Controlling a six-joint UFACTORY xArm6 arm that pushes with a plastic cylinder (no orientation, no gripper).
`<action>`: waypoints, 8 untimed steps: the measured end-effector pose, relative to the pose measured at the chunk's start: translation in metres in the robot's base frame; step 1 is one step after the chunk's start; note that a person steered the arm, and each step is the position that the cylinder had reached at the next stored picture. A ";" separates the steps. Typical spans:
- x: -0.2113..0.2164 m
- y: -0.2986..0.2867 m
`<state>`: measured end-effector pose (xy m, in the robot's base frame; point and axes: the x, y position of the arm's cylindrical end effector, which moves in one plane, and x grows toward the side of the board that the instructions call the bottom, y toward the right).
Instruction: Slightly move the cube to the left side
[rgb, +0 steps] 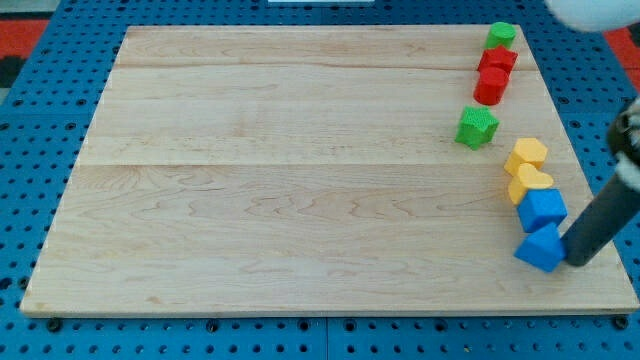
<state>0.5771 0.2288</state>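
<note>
My tip (577, 260) is at the board's lower right, just right of a blue block (540, 248) and touching or almost touching it. A second blue block, cube-like (542, 208), sits directly above that one. Above them are two yellow blocks, one heart-shaped (529, 182) and one hexagonal (526, 154). A green star-shaped block (477, 126) lies to their upper left. Two red blocks (497, 60) (491, 86) and a green block (501, 35) sit near the top right corner.
The wooden board (300, 170) lies on a blue perforated table (20, 150). The board's right edge (600, 200) runs close to my rod. A white round part of the arm (590, 12) shows at the view's top right.
</note>
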 end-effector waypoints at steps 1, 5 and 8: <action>-0.008 -0.067; -0.033 -0.006; -0.024 0.043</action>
<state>0.5528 0.2719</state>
